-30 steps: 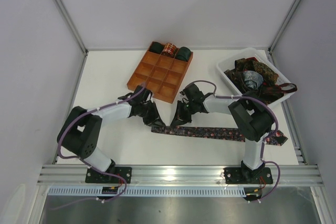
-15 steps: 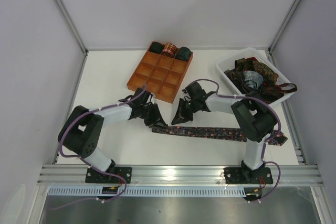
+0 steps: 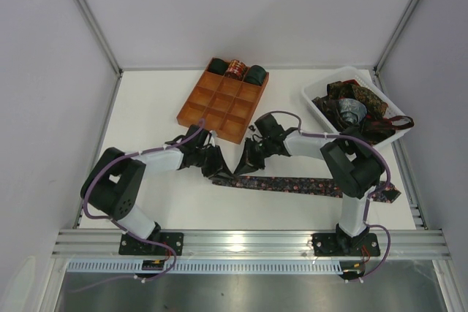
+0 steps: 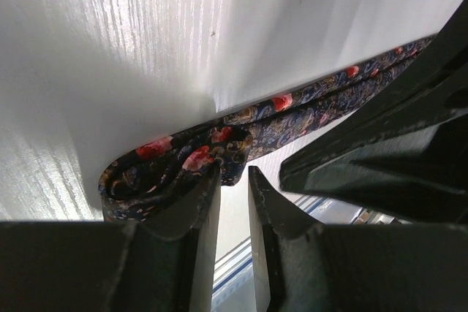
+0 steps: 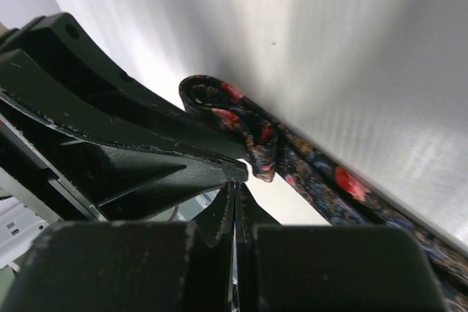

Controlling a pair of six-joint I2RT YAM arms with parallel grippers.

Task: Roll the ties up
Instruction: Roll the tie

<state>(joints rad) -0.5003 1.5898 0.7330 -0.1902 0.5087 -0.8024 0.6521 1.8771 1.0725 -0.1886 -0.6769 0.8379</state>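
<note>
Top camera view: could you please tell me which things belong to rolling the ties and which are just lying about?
Belonging to the job: flat tie on the table, rolled ties, heaped ties, left gripper, right gripper.

Only standing by: orange-brown tray under the rolled ones, white bin under the heap.

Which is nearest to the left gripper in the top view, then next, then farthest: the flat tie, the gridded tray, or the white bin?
1. Flat tie: its folded end lies right at the left gripper.
2. Gridded tray: just behind, toward the back wall.
3. White bin: back right, clearly farthest.
</note>
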